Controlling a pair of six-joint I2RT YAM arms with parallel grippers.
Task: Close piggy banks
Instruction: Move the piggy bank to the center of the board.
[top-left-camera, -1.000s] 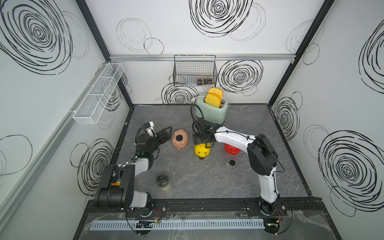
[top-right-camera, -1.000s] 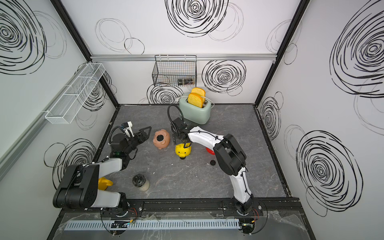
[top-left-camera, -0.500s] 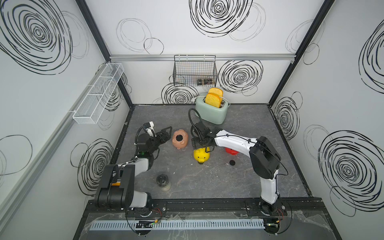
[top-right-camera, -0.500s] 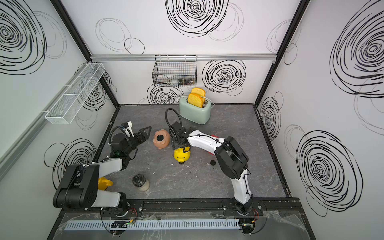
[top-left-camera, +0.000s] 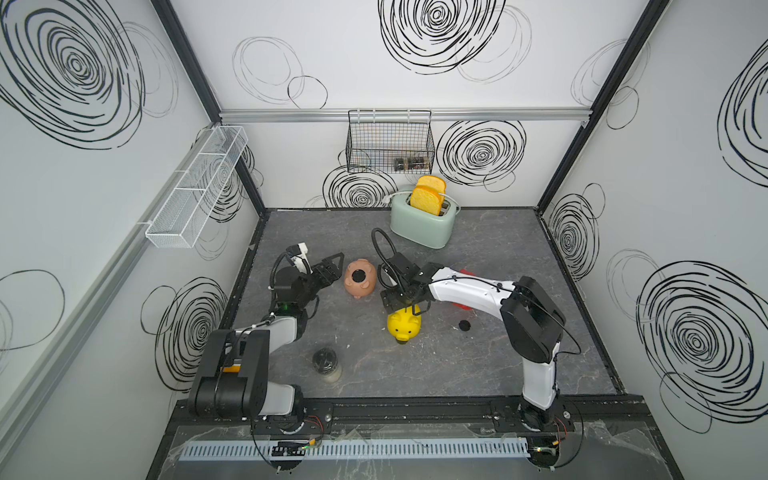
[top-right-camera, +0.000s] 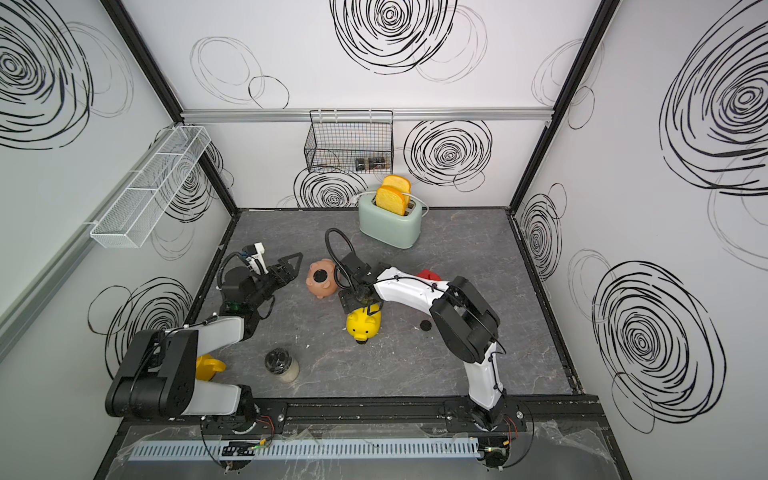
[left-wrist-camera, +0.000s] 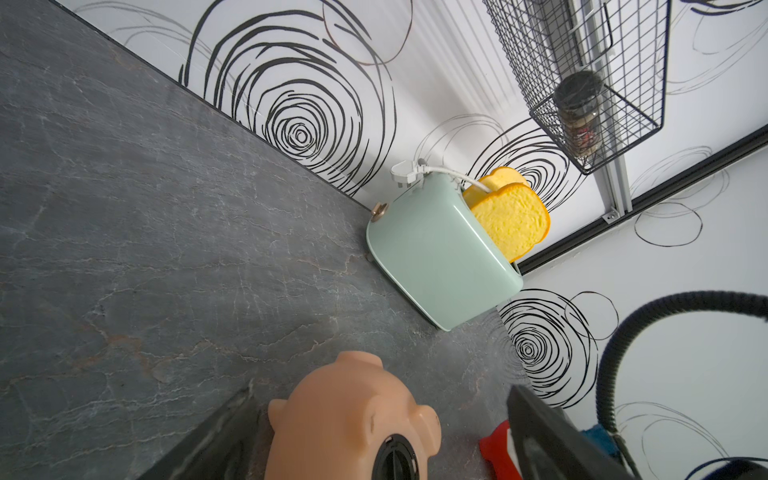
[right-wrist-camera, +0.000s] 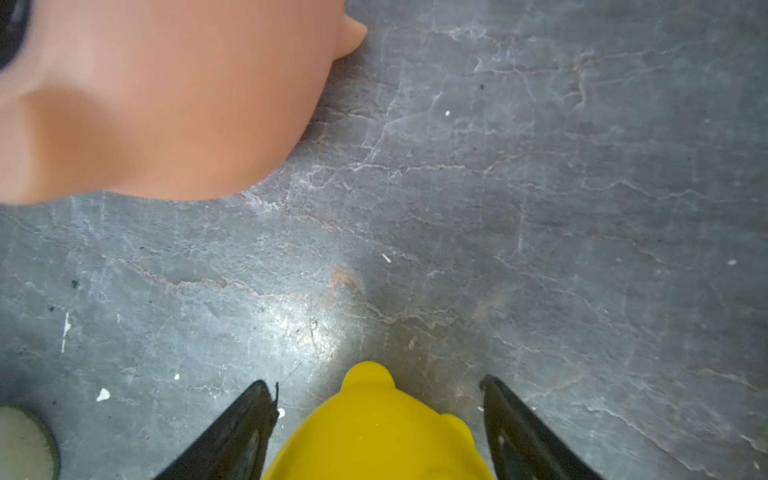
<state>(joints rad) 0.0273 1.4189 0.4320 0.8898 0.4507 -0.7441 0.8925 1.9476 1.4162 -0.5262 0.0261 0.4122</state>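
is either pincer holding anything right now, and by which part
The left pincer is open and holds nothing. The right pincer straddles the yellow pig, one finger on each flank; whether it is actually clamped cannot be told.

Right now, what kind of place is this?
Most likely a robot test cell staged as a kitchen counter: left arm and right arm mounted on a front rail, white walls printed with black swirls, and props like a mint toaster holding toast and a hanging wire basket.

Tabletop (top-left-camera: 478, 365) front right free — jar (top-left-camera: 326, 363), yellow pig (top-left-camera: 404, 326), pink pig (top-left-camera: 360, 278) crowd left-centre.
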